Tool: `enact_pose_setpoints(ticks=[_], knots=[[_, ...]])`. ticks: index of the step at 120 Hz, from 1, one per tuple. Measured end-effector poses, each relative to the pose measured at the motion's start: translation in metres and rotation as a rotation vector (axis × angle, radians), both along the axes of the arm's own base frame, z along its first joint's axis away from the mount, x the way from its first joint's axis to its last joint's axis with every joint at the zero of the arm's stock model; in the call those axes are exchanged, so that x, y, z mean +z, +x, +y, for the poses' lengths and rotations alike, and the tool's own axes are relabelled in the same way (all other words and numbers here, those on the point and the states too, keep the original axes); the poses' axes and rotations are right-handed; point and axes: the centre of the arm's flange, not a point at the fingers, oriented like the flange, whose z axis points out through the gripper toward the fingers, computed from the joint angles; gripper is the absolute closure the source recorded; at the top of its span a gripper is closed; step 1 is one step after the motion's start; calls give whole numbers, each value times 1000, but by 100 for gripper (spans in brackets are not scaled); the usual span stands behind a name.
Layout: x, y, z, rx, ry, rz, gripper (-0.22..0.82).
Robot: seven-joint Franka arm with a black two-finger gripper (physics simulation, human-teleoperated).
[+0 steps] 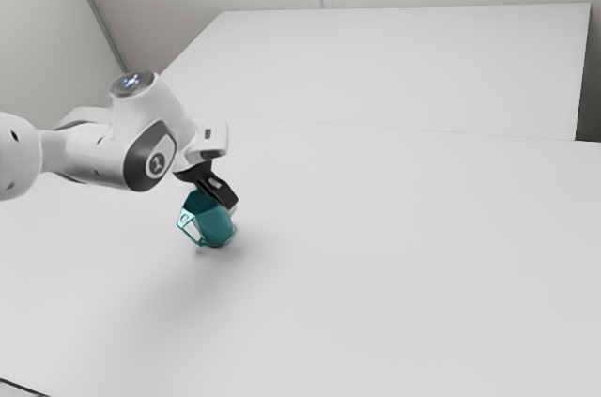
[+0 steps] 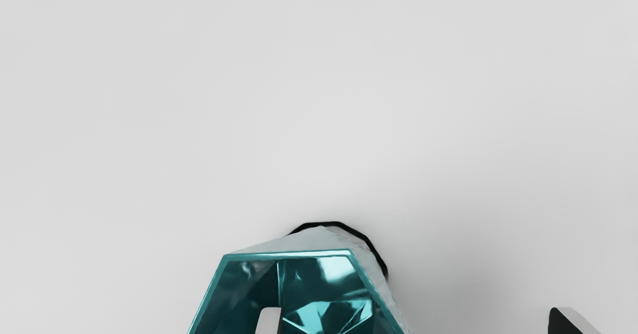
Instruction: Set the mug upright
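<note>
Since the mug [image 1: 213, 221] looks tilted on the tabletop [image 1: 394, 256], righting it seems unfinished; the hand [image 2: 418, 320] is spread wide, straddling the mug's rim.

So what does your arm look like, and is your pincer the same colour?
My arm is white, smooth and rounded. One joint has a dark grey cap with a pale round badge, and another has a shiny, dark bluish disc. My pincer is different: it's mostly black, with two fingers that have some pale grey faces.
</note>
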Motion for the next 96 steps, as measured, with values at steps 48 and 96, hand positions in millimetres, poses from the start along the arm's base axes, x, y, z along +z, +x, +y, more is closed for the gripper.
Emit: enact_pose_setpoints(ticks=[48,96], knots=[[156,61,-24,-19,-13,-105,0],[217,90,-4,139,-31,170,0]])
